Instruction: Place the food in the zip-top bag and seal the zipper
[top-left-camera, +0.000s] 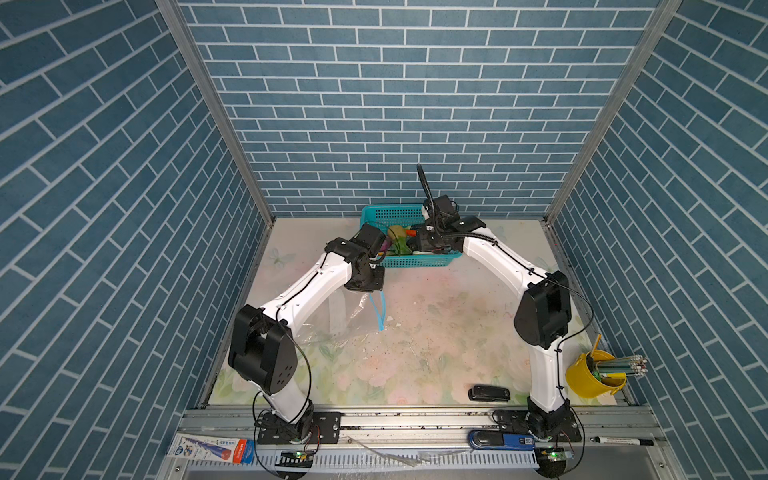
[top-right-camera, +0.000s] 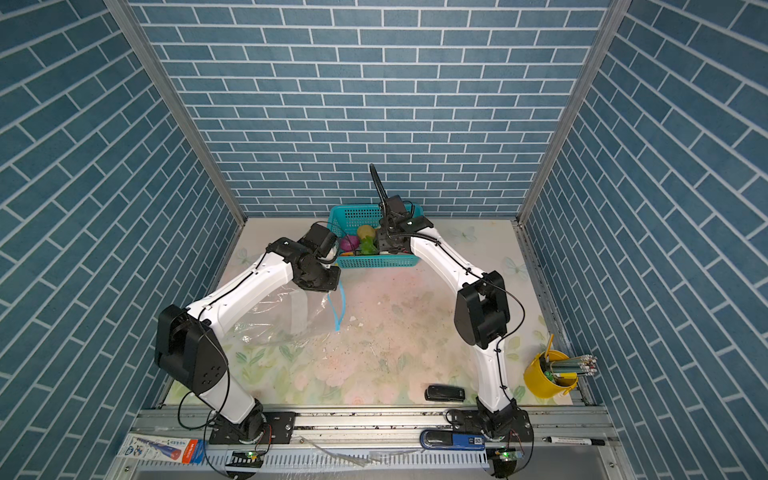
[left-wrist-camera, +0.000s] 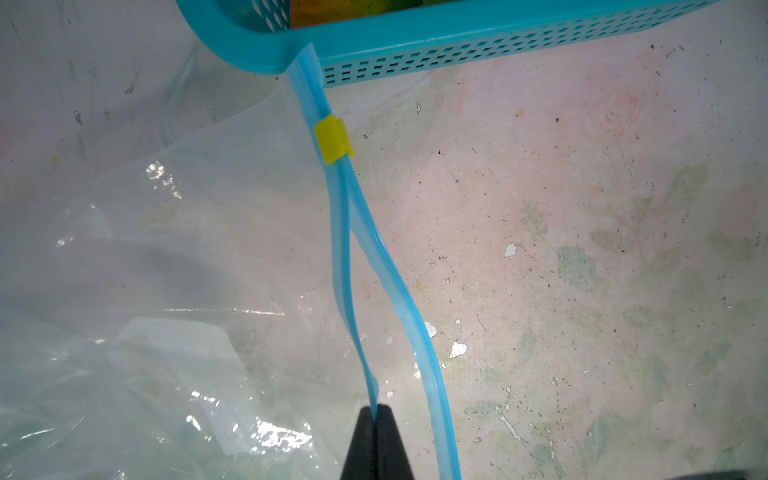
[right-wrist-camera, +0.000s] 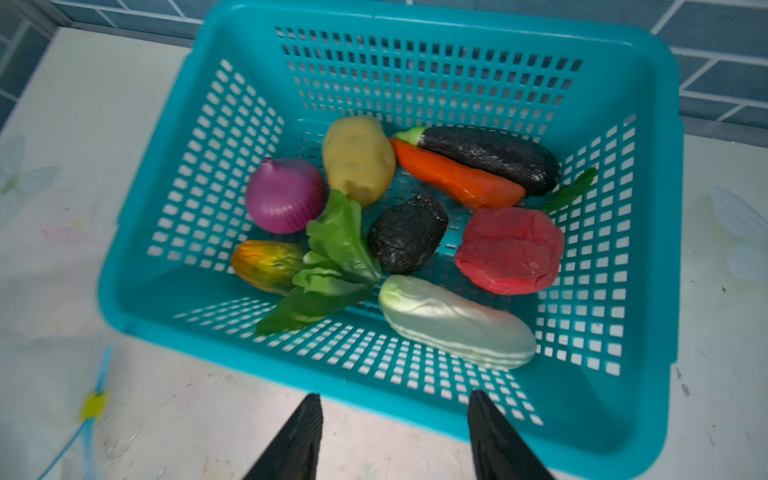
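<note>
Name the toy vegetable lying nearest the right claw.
The long pale white one, beside the basket wall closest to the right claw; all the others sit deeper in.

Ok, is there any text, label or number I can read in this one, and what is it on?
"50", possibly, very small: white tag on the blue tool on the front rail.
Print on the blue-and-red carton: too small to read.
Print on the black marker: too small to read.
Wrist views: no text.
</note>
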